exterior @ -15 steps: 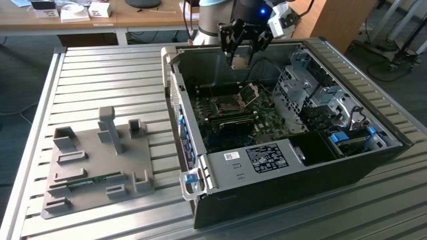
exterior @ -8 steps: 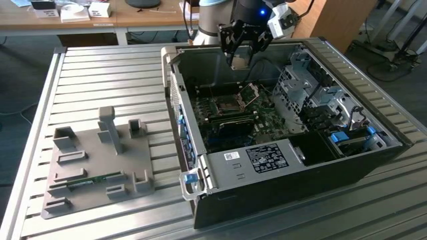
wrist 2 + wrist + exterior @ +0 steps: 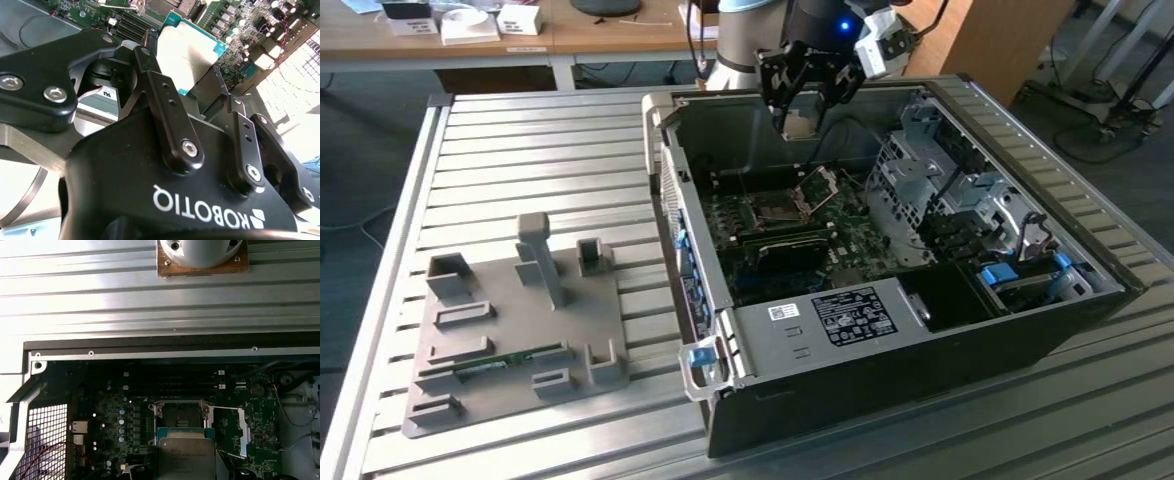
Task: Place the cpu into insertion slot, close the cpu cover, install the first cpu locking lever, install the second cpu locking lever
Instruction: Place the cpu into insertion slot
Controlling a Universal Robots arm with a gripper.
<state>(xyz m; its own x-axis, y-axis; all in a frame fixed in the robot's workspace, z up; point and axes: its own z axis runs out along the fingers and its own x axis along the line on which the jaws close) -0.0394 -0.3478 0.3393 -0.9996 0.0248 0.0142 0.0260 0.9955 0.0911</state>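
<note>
1. In the exterior view we are watching the black two-fingered gripper (image 3: 803, 105) hanging over the open dark metal computer case (image 3: 921, 370), which is lying on the ribbed aluminium table (image 3: 534, 150). Down on the green circuit board (image 3: 854, 240), the square dark insertion slot edged in silver metal (image 3: 778, 205) is sitting bare. The thin silver cpu cover (image 3: 822, 188) is standing tilted up beside it.
2. In the second wrist view we are seeing the fingers (image 3: 165, 100) clamping the small flat square cpu with its silver-grey metal top (image 3: 190, 50) by opposite edges, above the board.
3. In the first wrist view the cpu (image 3: 186, 457) is hovering near the insertion slot (image 3: 179, 415), not yet in it. The cpu cover (image 3: 229, 432) is lying swung open at the slot's side, and long black memory slots (image 3: 170, 382) are running just beyond it.
</note>
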